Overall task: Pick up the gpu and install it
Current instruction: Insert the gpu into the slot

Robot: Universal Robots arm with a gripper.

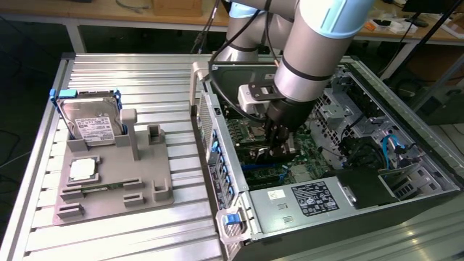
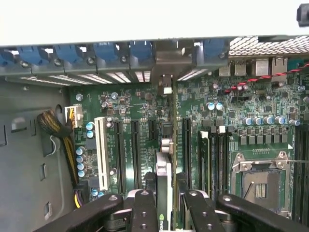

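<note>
Inside the open computer case, the gpu is held edge-on, clamped between the closed fingers of the gripper. It is kept upright and parallel to the expansion slots of the motherboard, apparently so that its edge can meet a slot squarely; whether it is seated cannot be told. Beside the case, a grey fixture tray carries the hard drive upright in its cradle and the processor chip flat in a recess.
</note>
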